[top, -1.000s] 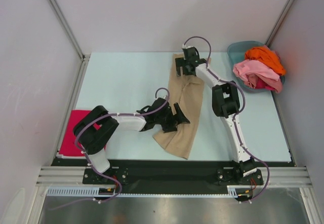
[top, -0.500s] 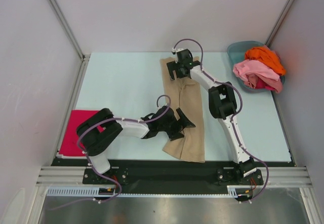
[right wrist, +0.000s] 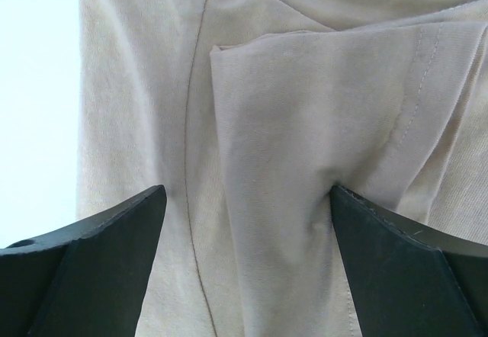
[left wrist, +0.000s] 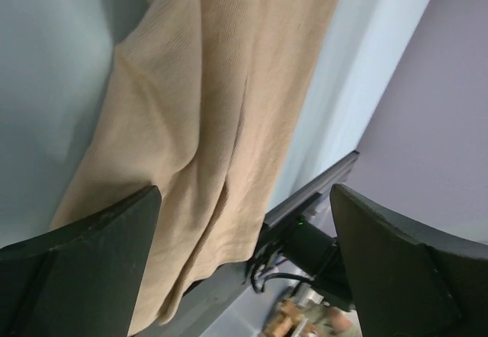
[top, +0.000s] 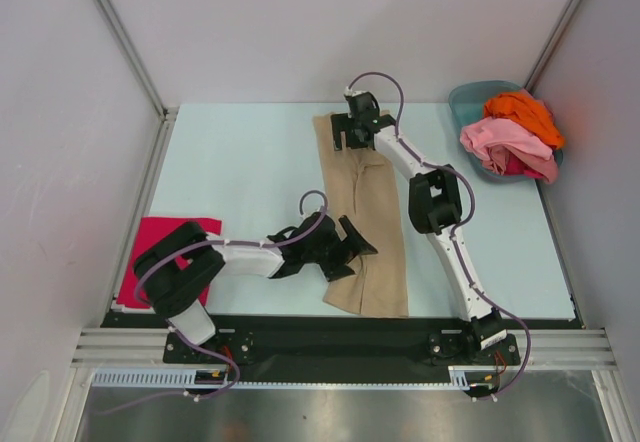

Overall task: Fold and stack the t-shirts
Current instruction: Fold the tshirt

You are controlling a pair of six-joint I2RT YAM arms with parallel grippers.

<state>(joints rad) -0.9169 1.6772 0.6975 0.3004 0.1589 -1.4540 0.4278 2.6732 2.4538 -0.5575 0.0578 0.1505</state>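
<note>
Magenta t-shirt (top: 160,229): lies folded flat at the near-left corner of the table (top: 250,162), partly under the left arm. We count it as done and as the base of the stack.
Left gripper (top: 345,245): jaws spread wide and holding nothing. It hangs over the near part of the tan t-shirt. In the left wrist view the cloth passes beneath and between the fingers (left wrist: 91,261).
Tan t-shirt (top: 370,192): lies mid-table as a long narrow strip running from the far edge to the near edge, with its sides already turned in. We judge the lengthwise fold complete. The crosswise folds and the transfer to the stack are not yet done.
Right gripper (top: 350,134): jaws wide apart at the far end of the tan strip, gripping nothing. The right wrist view shows a folded-over sleeve between the fingers. We cannot tell whether the tips touch the cloth.
Teal basin (top: 462,97): stands at the far-right corner.
Basin contents: orange t-shirt (top: 525,112), pink t-shirt (top: 500,142) and red t-shirt (top: 520,167), all crumpled and unfolded.
Progress estimate: one of five finished, one in hand, three untouched.
</note>
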